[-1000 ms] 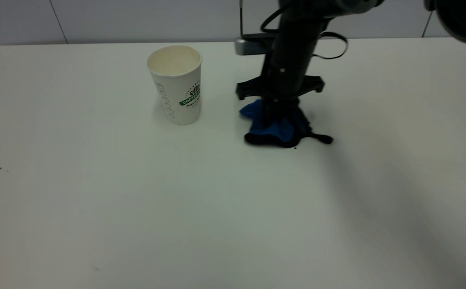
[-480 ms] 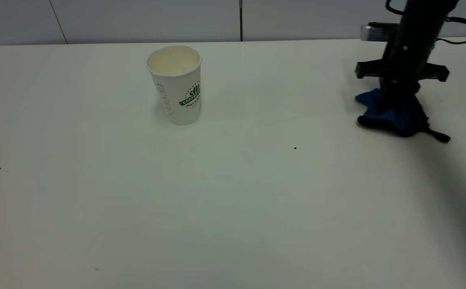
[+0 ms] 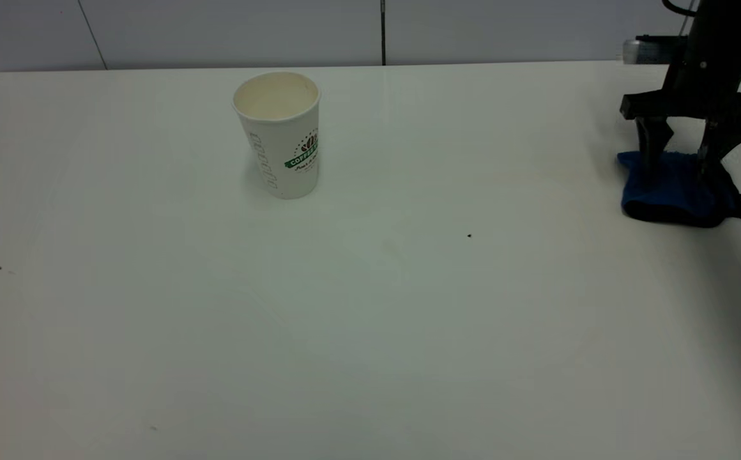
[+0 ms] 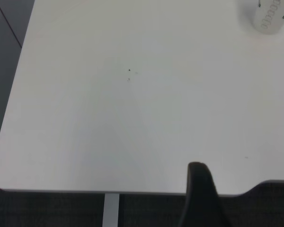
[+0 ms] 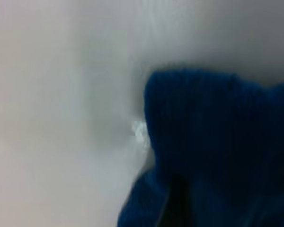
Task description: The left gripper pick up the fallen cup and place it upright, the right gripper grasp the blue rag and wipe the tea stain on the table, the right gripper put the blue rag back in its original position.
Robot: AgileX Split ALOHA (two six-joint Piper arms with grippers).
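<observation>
The white paper cup (image 3: pixel 278 134) with a green logo stands upright at the back left of the table; its base also shows in the left wrist view (image 4: pixel 270 16). The blue rag (image 3: pixel 671 191) lies bunched on the table at the far right and fills much of the right wrist view (image 5: pixel 217 142). My right gripper (image 3: pixel 685 150) is open, its two fingers spread just above the rag's back part and not gripping it. A dark part of my left gripper (image 4: pixel 201 198) shows over the table's near left corner, far from the cup; it is out of the exterior view.
A faint pale smudge (image 3: pixel 393 249) and a tiny black speck (image 3: pixel 469 236) lie on the white table (image 3: pixel 370 351) near its middle. A few specks (image 3: pixel 0 269) mark the left side. The table's edge and corner show in the left wrist view (image 4: pixel 4 182).
My right gripper dragged the blue rag from the table's middle to the far right, then opened and let it go. The cup has not moved.
</observation>
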